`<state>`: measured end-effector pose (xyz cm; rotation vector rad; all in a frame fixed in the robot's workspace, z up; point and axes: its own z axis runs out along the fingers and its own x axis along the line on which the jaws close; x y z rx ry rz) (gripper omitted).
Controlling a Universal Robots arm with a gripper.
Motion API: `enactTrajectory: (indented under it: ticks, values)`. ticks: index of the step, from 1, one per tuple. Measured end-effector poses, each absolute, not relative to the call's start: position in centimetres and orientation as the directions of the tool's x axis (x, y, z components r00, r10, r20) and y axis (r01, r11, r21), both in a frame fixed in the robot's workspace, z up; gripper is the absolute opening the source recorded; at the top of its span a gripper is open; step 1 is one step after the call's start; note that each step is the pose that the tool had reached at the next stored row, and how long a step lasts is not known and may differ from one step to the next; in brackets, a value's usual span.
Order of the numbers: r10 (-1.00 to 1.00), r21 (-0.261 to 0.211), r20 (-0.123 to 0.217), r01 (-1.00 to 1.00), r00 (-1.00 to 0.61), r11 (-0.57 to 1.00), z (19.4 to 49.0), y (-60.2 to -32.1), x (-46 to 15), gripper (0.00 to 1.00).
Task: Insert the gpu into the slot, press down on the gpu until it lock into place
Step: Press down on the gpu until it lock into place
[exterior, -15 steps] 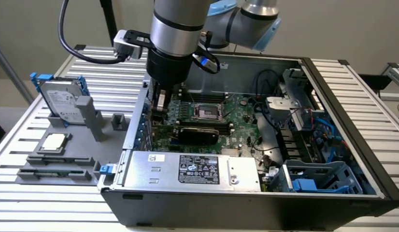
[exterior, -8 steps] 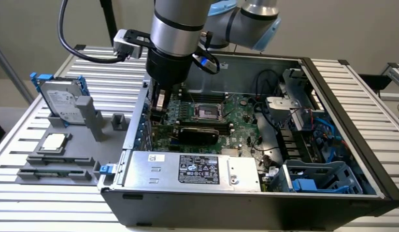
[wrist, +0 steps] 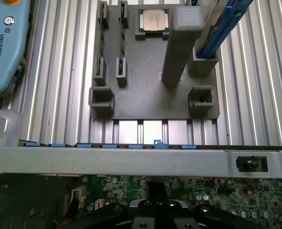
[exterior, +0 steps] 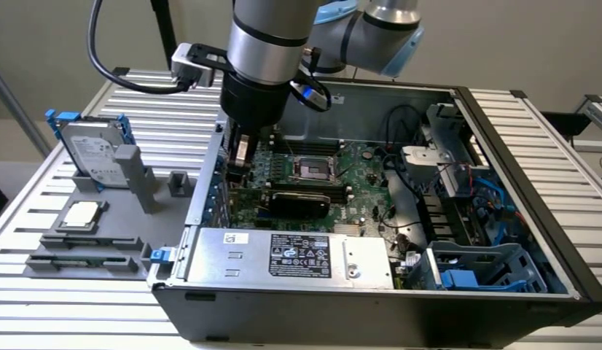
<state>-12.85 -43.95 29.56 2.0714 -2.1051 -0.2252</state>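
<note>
Inside open PC case [exterior: 534,240], arm down over motherboard [exterior: 364,179] at ext. view's left; gripper [exterior: 240,164] pressed shut, empty, just above board near rear wall. GPU [exterior: 299,202] seated flat mid-board, below CPU socket [exterior: 315,168]. Parts tray [wrist: 146,90] w/ CPU [wrist: 153,20] outside case
</note>
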Motion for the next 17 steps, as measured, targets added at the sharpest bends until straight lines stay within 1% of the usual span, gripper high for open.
enactTrajectory:
  ticks: [17]
  values:
    - [-1.000, 0.244, 0.023, -0.970, -0.017, 0.022, 29.56, -43.53, -12.93, 0.11]
